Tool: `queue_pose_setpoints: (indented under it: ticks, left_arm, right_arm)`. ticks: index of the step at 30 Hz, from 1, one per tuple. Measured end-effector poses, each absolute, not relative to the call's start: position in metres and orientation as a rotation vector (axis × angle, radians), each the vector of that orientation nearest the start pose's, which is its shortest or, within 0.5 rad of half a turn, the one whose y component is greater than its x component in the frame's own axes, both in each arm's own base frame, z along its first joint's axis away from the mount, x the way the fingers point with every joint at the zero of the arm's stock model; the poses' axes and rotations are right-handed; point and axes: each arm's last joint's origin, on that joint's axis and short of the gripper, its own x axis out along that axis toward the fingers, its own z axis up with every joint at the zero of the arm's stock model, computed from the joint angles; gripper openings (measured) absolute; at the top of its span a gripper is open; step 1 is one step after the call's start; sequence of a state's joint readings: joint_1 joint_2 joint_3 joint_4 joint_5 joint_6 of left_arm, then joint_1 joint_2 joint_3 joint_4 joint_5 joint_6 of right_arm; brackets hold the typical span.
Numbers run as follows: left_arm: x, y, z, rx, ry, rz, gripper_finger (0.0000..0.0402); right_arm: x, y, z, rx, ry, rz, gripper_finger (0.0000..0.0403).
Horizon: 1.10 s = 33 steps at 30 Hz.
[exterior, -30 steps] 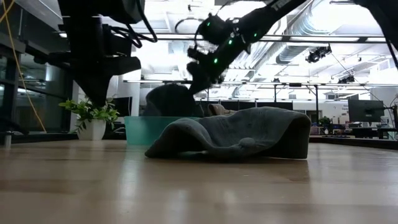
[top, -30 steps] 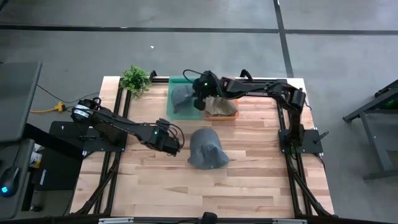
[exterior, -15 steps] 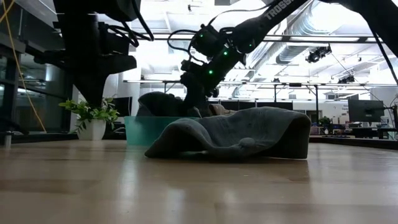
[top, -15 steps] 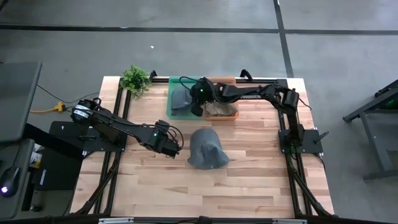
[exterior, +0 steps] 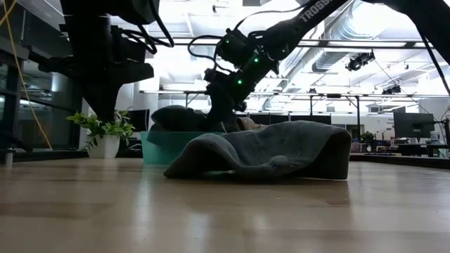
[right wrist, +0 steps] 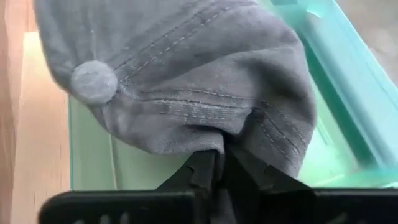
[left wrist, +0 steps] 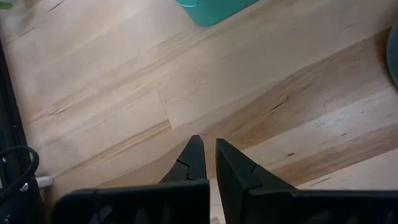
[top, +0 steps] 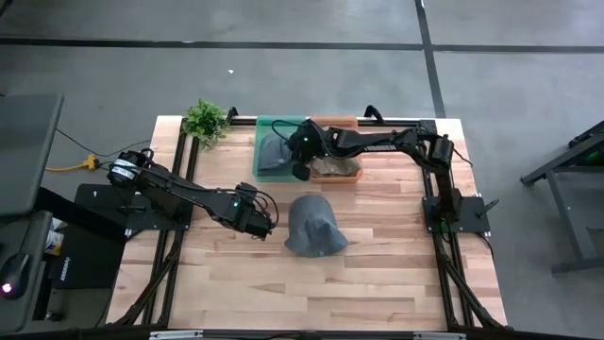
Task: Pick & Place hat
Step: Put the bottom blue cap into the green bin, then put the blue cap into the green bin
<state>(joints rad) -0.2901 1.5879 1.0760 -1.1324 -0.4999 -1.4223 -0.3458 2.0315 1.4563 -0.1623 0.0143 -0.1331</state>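
Right gripper [right wrist: 216, 163] fingers pinched on grey hat [right wrist: 186, 81] in teal bin [top: 268, 170], left gripper [left wrist: 208, 155] fingers closed, empty, above table [left wrist: 112, 93]

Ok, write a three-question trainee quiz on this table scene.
1. True or false: the grey hat at the right gripper lies over the green bin.
2. Which gripper is nearer the second hat on the bare wood: A) left gripper, B) right gripper?
3. Fill in: a small ____ stands at the table's far left corner.

Key:
1. True; the fingers pinch its edge, with the bin's floor visible beneath.
2. A; it waits shut just left of that hat.
3. Plant.
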Motion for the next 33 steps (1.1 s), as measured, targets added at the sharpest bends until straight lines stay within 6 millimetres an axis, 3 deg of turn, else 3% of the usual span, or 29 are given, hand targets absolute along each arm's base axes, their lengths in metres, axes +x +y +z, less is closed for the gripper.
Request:
queue_pose_setpoints:
  ticks: [12, 21, 27, 33]
  left_arm:
    - [0.254, -0.061, 0.207, -0.517, 1.048, 1.102, 0.0]
    - [0.247, -0.059, 0.208, -0.499, 1.072, 1.169, 0.0]
    - [0.234, -0.055, 0.214, -0.475, 1.041, 1.286, 0.0]
    - [0.217, -0.048, 0.224, -0.539, 0.94, 1.34, 0.0]
  right_arm:
    - [0.413, -0.147, 0.213, -0.083, 0.754, -0.182, 0.0168]
    - [0.39, -0.137, 0.248, -0.096, 0.788, -0.125, 0.018]
    - [0.385, -0.125, 0.265, -0.123, 0.75, -0.048, 0.0137]
    - [0.394, -0.103, 0.263, -0.201, 0.73, 0.052, 0.0017]
